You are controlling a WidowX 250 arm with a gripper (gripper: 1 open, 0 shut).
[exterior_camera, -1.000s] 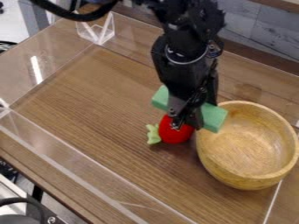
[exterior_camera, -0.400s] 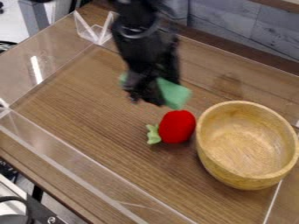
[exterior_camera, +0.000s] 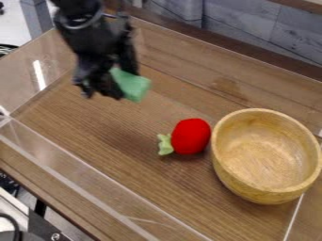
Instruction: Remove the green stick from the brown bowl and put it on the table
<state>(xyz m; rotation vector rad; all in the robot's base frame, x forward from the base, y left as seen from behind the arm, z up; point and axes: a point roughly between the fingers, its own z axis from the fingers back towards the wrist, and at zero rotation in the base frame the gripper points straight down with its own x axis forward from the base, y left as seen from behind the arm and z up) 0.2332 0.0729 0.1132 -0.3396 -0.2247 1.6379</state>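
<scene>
The table (exterior_camera: 94, 141) is brown with a visible wood grain, and a low clear wall (exterior_camera: 51, 151) edges its left side; darker wood boards (exterior_camera: 283, 38) rise behind it at the upper right. Nearest, at the lower right of the frame, sits the brown bowl (exterior_camera: 265, 156), round, light tan, smooth inside and thick at the rim, with only its bare wooden floor showing. Just left of it lies a matte, rounded red fruit (exterior_camera: 190, 136) with small pale green leaves (exterior_camera: 165, 144) at its lower left. Farther back, in the upper left of the frame, is the green stick (exterior_camera: 130, 85), a flat, plain, matte bar in a soft mid-green; it is slightly blurred and partly covered, so its full length cannot be told. It lies at the lower end of the black gripper (exterior_camera: 122, 83), crossing between the fingertips and sticking out toward the right. The gripper is closed on the stick and carries it away from the bowl, over the table.
</scene>
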